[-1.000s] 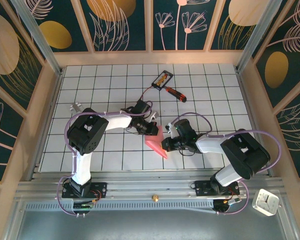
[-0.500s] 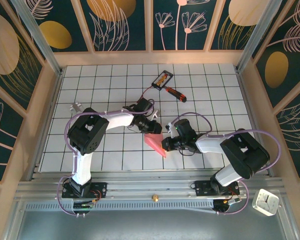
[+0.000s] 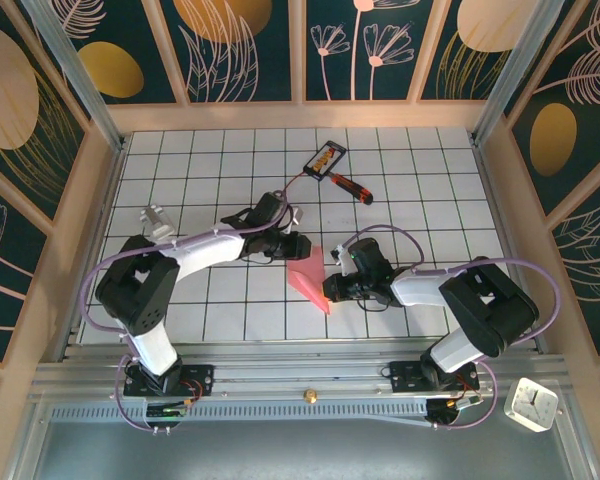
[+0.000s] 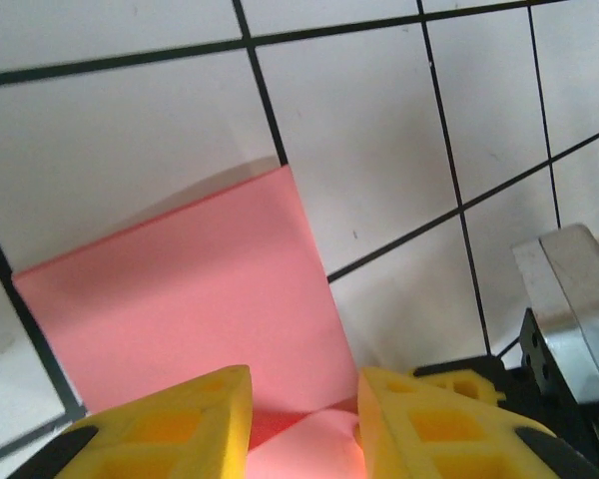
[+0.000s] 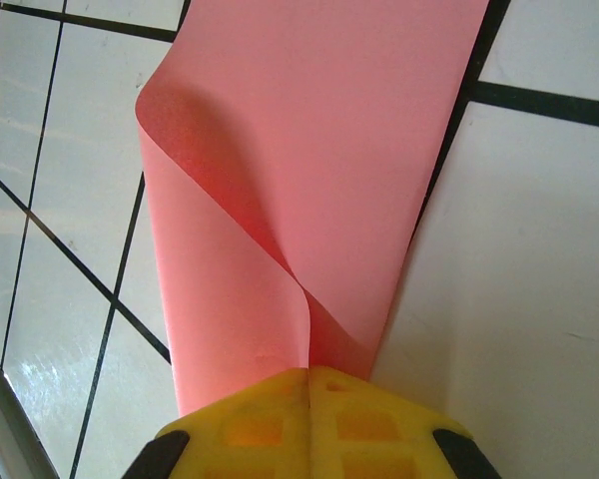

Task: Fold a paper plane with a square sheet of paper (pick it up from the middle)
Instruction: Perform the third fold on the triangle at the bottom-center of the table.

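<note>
Now, nearest the bases, the right hand (image 5: 309, 384) is clamped tight, its fingers pressed together on the near right edge of the pink-red paper sheet (image 5: 319, 150). From that pinch one side curls up and over in a loose, uncreased flap. The sheet lies on the tiled desk (image 3: 180, 170) between the two hands, its long axis running away from the bases at a slight slant. At its far end the left hand (image 4: 304, 404) hovers with its jaws a narrow gap apart. It grips nothing that I can see, and paper shows through the gap. So the sheet sits just ahead of and under the left hand, and that far edge looks like the one to take. Further back, well apart from both hands, lie the red-handled screwdriver (image 3: 350, 186) and the black-and-orange card (image 3: 326, 158).
</note>
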Controlling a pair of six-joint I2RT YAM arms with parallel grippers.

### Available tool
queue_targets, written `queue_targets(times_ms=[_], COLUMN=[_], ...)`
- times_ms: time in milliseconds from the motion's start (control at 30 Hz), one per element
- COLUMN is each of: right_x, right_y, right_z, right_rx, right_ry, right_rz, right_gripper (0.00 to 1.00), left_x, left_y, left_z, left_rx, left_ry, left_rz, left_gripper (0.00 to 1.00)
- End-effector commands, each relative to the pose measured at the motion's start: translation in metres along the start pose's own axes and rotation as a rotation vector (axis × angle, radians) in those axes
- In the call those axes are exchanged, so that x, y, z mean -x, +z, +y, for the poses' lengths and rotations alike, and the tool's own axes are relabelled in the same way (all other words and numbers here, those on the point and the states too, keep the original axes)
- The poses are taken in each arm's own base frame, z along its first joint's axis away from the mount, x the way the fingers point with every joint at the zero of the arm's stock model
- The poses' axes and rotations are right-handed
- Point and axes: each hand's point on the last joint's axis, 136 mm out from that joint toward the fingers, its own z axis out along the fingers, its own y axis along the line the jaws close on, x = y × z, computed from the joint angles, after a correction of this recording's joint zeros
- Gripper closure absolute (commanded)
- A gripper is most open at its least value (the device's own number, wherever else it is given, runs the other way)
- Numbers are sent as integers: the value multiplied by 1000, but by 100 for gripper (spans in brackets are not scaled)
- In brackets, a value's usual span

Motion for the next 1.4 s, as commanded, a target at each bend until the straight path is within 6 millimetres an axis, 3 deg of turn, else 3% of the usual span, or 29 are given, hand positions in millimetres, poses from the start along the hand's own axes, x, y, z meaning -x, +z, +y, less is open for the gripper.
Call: queue_targets(times_ms=[0,267,433,700,1100,1367], right_x=[-3,5,11,15,6,-6], right_y=[3,4,4,10,9,10], right_z=[-3,2,5,6,-5,-17], right_rx=[-28,-18,-14,-18,-54,-101], right_ry=[-4,-21,-31,-50,-36,-12], right_rz=[24,22,15,35,50,77], right_gripper=[98,98,98,98,98,99], left_x=[-8,-3,-18,-31,-28,-14], left_y=[4,51,70,77,74,69], left_z=[12,23,39,47,48,38], left_rx=[28,59,90,87,110,107], left_ry=[-23,28,48,61,72,76], left_rz=[5,130,212,258,252,224], left_gripper=[73,90,97,100,100,88])
